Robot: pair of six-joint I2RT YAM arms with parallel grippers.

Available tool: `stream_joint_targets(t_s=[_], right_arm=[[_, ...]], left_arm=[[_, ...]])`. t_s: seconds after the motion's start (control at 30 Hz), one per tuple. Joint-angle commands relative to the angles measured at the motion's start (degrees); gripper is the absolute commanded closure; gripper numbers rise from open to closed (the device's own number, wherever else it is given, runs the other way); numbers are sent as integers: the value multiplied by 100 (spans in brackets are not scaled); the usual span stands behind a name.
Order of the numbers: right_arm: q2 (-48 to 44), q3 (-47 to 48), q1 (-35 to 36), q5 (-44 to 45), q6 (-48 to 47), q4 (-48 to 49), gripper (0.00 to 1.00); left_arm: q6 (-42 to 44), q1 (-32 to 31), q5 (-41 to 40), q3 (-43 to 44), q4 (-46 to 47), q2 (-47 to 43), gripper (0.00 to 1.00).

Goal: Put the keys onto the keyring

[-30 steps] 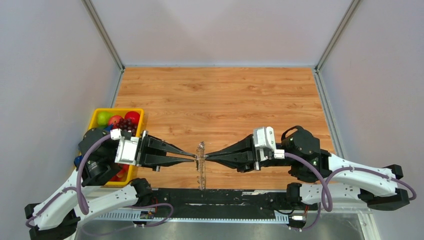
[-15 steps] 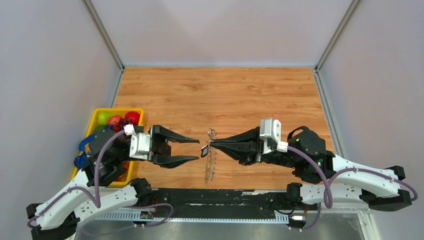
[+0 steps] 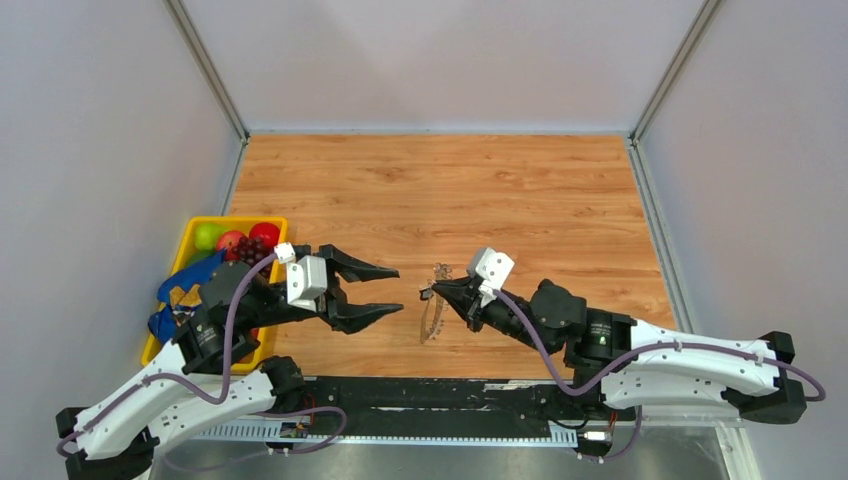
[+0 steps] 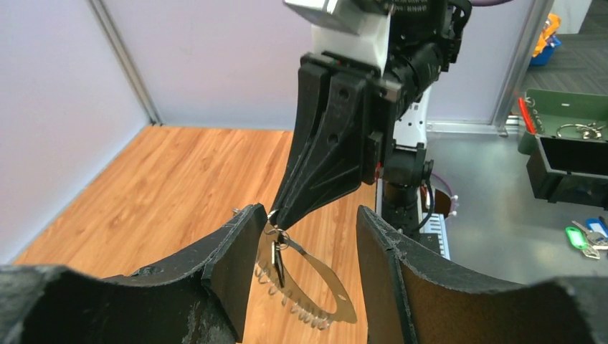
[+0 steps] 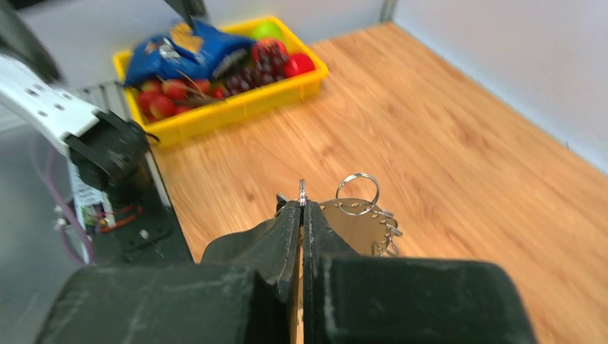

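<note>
The keyring (image 3: 432, 318) is what I'm watching: a thin grey metal band, its lower edge fringed with small silvery hooks, hanging in the air over the near-middle of the table (image 3: 450, 190). It dangles from the tips of the right gripper (image 3: 441, 290), which is pinched tight on its top edge, fingers pressed together with no gap I can see from the right wrist camera. From the left wrist view I've got a tiny key (image 4: 278, 264) with a dark head hanging right under those tips, lying against the band's upper end; whether it's threaded on or only resting there, I can't tell. A small round split ring (image 5: 357, 192) stands up just beside the right gripper's tips. Out to the left, the left gripper (image 3: 400, 290) is spread wide and holding nothing, its fingers (image 4: 233, 258) framing the keyring in its own camera, though from above it sits clear of the ring, pointing at it. Further left, at the table's edge, there's a yellow bin (image 3: 195, 228) with red and green fruit in it and a blue bag (image 5: 190, 50) lying on top.
</note>
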Motion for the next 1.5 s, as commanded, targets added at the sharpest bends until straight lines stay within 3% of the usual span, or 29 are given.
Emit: stream_joint_targets(t_s=[0.0, 0.27, 0.63, 0.9, 1.27, 1.3, 1.37, 1.47], right_arm=[[-300, -395, -32, 1001, 670, 76, 100], [-345, -987, -654, 1041, 1557, -217, 100], [971, -1098, -2304, -617, 2133, -99, 100], [2314, -646, -2891, -1034, 2147, 232, 100], [3977, 407, -3235, -870, 2259, 787, 100], [4072, 499, -3277, -856, 2268, 792, 93], [4190, 633, -3308, -774, 2273, 792, 70], [4179, 735, -3320, -609, 2262, 800, 54]], left_arm=[[-55, -16, -378, -34, -215, -112, 39], [-59, -14, -1074, -184, -461, -39, 39], [-83, -11, -1992, -382, -517, -31, 37], [-84, -18, -2147, -482, -506, -48, 36], [-107, -14, -2258, -495, -607, -181, 35], [-107, -12, -2280, -495, -616, -175, 35], [-101, -15, -2314, -495, -619, -170, 35], [-86, -13, -2347, -495, -614, -155, 35]])
